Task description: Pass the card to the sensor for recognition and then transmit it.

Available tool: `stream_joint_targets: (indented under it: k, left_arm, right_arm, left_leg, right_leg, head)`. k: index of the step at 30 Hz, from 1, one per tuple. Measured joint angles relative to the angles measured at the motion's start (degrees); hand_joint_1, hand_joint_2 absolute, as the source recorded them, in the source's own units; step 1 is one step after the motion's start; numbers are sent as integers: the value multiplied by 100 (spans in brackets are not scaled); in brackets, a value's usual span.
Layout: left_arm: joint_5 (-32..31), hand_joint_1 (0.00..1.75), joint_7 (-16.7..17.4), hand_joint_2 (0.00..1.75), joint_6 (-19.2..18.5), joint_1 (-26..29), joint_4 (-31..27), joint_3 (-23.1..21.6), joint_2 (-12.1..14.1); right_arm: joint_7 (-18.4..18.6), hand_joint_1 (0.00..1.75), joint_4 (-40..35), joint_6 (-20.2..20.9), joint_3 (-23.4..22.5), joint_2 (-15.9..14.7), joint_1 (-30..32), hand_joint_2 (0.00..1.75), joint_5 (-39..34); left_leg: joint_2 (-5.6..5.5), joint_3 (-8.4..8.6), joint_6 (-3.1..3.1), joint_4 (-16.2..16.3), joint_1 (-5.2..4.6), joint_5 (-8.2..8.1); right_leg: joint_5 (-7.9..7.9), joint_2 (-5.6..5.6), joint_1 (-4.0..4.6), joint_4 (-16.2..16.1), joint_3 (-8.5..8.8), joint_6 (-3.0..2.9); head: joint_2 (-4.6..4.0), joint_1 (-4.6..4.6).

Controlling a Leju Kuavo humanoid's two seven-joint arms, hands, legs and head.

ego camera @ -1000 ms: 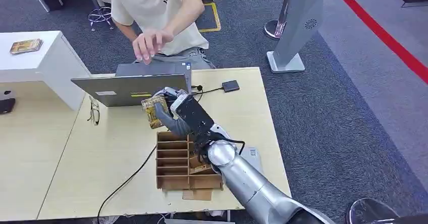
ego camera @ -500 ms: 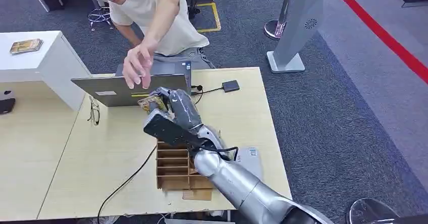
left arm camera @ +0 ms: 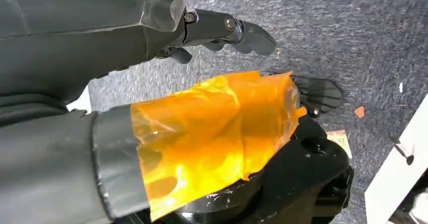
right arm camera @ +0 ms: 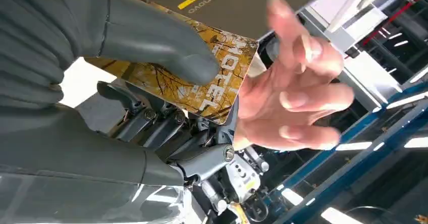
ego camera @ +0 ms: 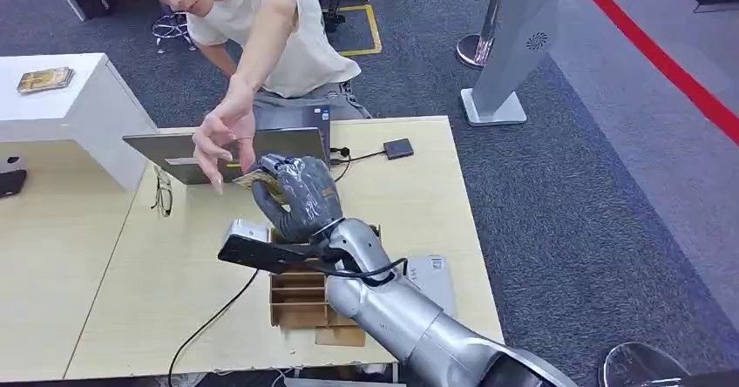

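Observation:
My right hand (ego camera: 296, 197) is raised over the table in front of the laptop and pinches a yellow-brown hotel card (ego camera: 254, 179) between thumb and fingers. In the right wrist view the card (right arm camera: 204, 80) sticks out past my thumb (right arm camera: 151, 37). A person's hand (ego camera: 223, 134) reaches down with spread fingers, right at the card's far edge (right arm camera: 290, 103); whether it touches the card I cannot tell. The small black sensor (ego camera: 398, 149) lies on the table's far right, wired to the laptop. My left hand (left arm camera: 202, 118) hangs over grey carpet, fingers apart and holding nothing.
An open grey laptop (ego camera: 187, 162) stands at the table's far edge, with glasses (ego camera: 162, 193) to its left. A cardboard slotted rack (ego camera: 301, 295) sits near the front edge under my right forearm. A white cabinet (ego camera: 78, 99) stands far left. The person leans over the laptop.
My right hand has turned over and tipped the card up toward the person. The person's hand has come down from above the laptop to the card.

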Motion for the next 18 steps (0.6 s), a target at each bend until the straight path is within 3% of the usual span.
stream_joint_targets:
  k: [14,15,16,17,18]
  left_arm:
    - [-677,0,-325,0,-194,12,0,284,-13]
    - [-719,0,-349,0,-207,12,2,293,-13]
    - [-764,0,-367,0,-223,11,2,299,-13]
    - [-802,0,-393,0,-247,11,2,308,-13]
    - [-842,0,-415,0,-258,11,2,326,-13]
  right_arm:
    - [185,175,350,-59,29,28,-201,175,400]
    - [223,152,358,-57,31,31,-215,175,441]
    - [256,19,374,-55,31,31,-228,175,483]
    - [271,0,389,-48,28,31,-244,175,498]
    - [288,0,409,-16,31,31,-250,175,507]
  left_leg:
    - [1,1,-1,0,0,0]
    - [1,1,-1,0,0,0]
    - [0,0,-1,0,0,0]
    - [1,0,-1,0,0,0]
    - [1,0,-1,0,0,0]
  right_leg:
    - [0,1,0,0,-2,0]
    - [0,1,0,0,-2,0]
    - [0,1,0,0,-2,0]
    - [0,1,0,0,-2,0]
    - [0,1,0,0,-2,0]
  head:
    - [0,0]
    - [0,-2]
    - [0,0]
    - [0,0]
    - [0,0]
